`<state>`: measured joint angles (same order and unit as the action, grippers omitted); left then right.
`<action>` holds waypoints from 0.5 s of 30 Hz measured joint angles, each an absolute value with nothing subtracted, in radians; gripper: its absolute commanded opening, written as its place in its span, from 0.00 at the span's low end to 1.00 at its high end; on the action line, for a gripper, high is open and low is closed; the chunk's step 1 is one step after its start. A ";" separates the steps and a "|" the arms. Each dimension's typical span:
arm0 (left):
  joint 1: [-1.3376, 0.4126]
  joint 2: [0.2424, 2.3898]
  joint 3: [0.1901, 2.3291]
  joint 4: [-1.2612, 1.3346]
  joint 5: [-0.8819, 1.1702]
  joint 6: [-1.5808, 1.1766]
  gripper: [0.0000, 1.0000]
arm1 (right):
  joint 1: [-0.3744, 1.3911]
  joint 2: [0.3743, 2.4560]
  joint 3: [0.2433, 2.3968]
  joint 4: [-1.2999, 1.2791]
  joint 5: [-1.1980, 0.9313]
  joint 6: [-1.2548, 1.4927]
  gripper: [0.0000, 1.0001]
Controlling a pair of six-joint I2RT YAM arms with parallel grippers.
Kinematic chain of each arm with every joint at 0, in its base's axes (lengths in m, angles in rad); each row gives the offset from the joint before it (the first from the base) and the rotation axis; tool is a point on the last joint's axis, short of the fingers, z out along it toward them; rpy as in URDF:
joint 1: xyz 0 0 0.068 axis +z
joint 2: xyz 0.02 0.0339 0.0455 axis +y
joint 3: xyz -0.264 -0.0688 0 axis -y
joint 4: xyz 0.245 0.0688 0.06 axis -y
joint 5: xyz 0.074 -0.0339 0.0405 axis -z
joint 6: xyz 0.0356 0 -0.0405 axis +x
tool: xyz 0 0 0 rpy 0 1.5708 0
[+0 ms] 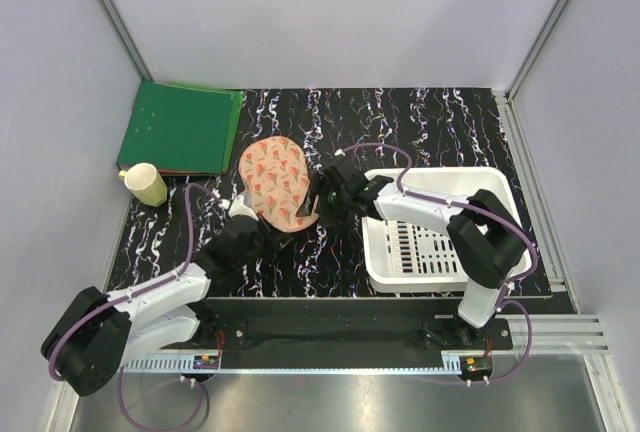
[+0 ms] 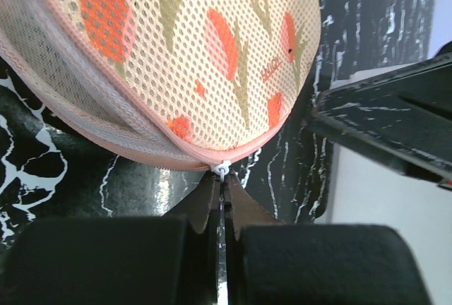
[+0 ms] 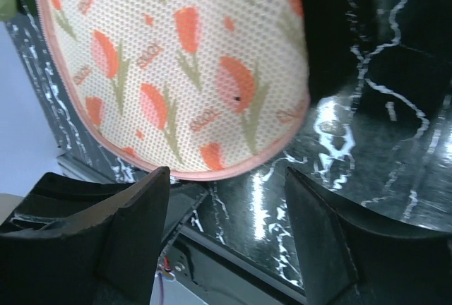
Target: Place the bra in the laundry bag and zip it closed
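Closest to the left wrist lens, the left gripper is shut tight, its tips pinched on the small white zip pull. The pull sits at the pink-piped rim of the bag, right at the gripper's tips. Above that rim the bag's mesh face, printed with orange tulip-like shapes, bulges up and fills the view.

On the other side, the right gripper stands open, its two black fingers spread wide. The bag's rounded edge lies just beyond the gap between them, and neither finger touches the fabric as far as the right wrist view shows. Along the stretch that shows there, the rim looks closed.

From above, the bag lies flat on the black, white-veined table, between the two grippers: the left one at its near edge, the right one at its right edge. The right arm reaches across a white slotted basket that stands on the table's right side. Far left lie a green folder and, just in front of it, a pale yellow cup.
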<state>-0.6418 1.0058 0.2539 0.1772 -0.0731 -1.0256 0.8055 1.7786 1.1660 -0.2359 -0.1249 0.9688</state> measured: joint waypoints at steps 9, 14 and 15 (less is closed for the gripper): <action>-0.641 0.989 0.254 0.179 -0.063 -1.044 0.00 | 0.820 1.835 1.167 -0.170 -0.111 1.017 0.21; -0.640 0.989 0.255 0.161 -0.083 -1.043 0.00 | 0.812 1.876 1.174 -0.167 -0.108 1.014 0.00; -0.638 0.988 0.256 0.147 -0.090 -1.043 0.00 | 0.807 1.881 1.178 -0.165 -0.116 1.008 0.00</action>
<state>-0.6376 0.9882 0.2562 0.1474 -0.0898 -1.0431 0.8074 1.8812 1.1778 -0.1650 -0.1162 1.0080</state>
